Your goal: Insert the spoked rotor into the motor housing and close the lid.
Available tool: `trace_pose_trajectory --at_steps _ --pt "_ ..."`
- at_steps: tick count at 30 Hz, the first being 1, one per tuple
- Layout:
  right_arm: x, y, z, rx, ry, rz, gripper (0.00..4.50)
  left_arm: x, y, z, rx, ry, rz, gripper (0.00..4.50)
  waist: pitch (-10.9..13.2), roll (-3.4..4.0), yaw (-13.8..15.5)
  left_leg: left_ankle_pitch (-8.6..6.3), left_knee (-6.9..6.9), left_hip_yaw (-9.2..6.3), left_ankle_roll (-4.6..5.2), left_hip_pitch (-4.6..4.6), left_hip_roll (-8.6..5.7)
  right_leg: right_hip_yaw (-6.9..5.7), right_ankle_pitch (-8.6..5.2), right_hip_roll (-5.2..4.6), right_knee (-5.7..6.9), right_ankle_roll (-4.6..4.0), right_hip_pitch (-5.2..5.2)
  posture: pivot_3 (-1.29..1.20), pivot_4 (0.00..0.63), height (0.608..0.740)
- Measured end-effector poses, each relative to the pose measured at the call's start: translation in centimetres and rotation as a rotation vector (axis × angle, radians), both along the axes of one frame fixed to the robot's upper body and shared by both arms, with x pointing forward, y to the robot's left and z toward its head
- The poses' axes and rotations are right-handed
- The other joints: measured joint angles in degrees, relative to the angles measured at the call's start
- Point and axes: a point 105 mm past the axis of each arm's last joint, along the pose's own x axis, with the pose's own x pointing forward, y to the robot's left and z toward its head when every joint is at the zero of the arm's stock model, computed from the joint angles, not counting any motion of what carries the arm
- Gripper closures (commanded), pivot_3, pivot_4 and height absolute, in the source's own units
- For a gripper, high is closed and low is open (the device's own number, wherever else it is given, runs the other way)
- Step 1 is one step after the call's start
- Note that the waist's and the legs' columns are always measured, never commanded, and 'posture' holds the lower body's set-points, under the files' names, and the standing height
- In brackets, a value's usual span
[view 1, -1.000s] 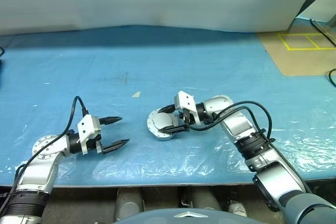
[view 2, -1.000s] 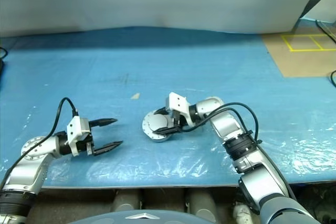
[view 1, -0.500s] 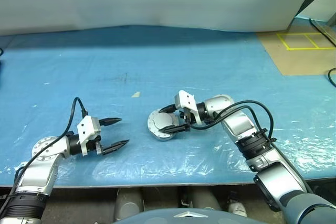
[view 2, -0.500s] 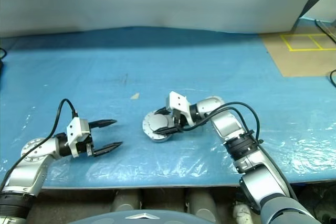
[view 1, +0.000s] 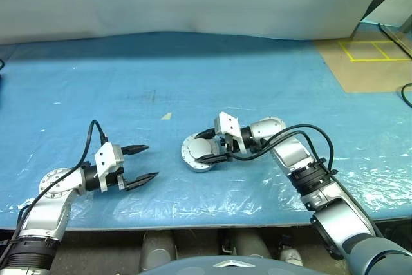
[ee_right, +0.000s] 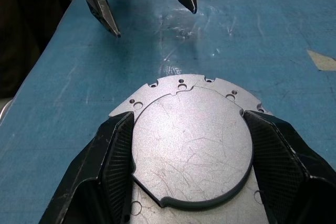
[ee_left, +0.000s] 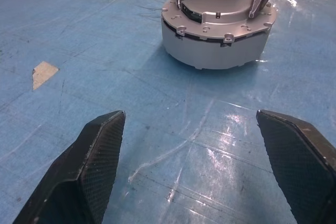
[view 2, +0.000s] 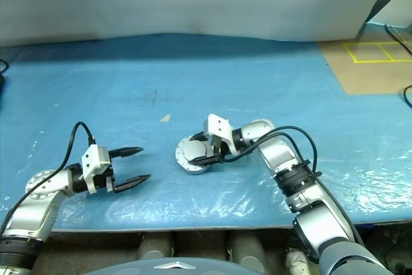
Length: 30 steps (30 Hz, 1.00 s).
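The motor housing point(ee_left: 210, 51) sits upright on the blue table, a low grey round case. Its lid point(ee_right: 191, 150) lies flat on top, plain grey back up, with small holes round the flange. My right gripper point(view 1: 199, 147) reaches in from the right, and its two black fingers point(ee_right: 118, 156) press against opposite sides of the lid's raised disc. My left gripper point(view 1: 152, 161) stands open a hand's width to the left of the housing, pointing at it, with nothing between its fingers. The spoked rotor is hidden.
A blue plastic-covered table point(view 1: 270, 75) spreads wide behind and to both sides. A small tan scrap point(view 1: 167, 116) lies behind the housing. The table's front edge runs just below both arms. A brown sheet with yellow tape point(view 1: 370, 53) lies on the table at the far right.
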Motion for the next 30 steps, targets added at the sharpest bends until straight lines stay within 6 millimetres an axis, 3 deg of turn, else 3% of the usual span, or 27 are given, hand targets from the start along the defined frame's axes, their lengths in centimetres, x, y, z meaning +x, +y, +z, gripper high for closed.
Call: trace_pose_trajectory --at_steps 26,30 --pt "0.40 0.32 -0.59 -0.003 0.005 -0.014 1.54 -0.05 0.03 -0.07 0.001 0.000 -0.002 0.27 -0.03 -0.03 -0.18 -0.03 0.00 0.00 0.03 0.35 0.02 0.02 0.00 0.00 0.02 0.00 0.36 0.00 0.150 0.740" --pt "0.41 0.26 -0.67 -0.004 0.006 -0.016 1.54 0.69 -0.15 0.15 -0.023 -0.004 0.038 0.27 -0.03 -0.03 -0.14 -0.03 0.00 0.01 0.03 0.37 0.02 0.02 0.00 -0.01 0.01 0.00 0.40 0.00 0.150 0.740"
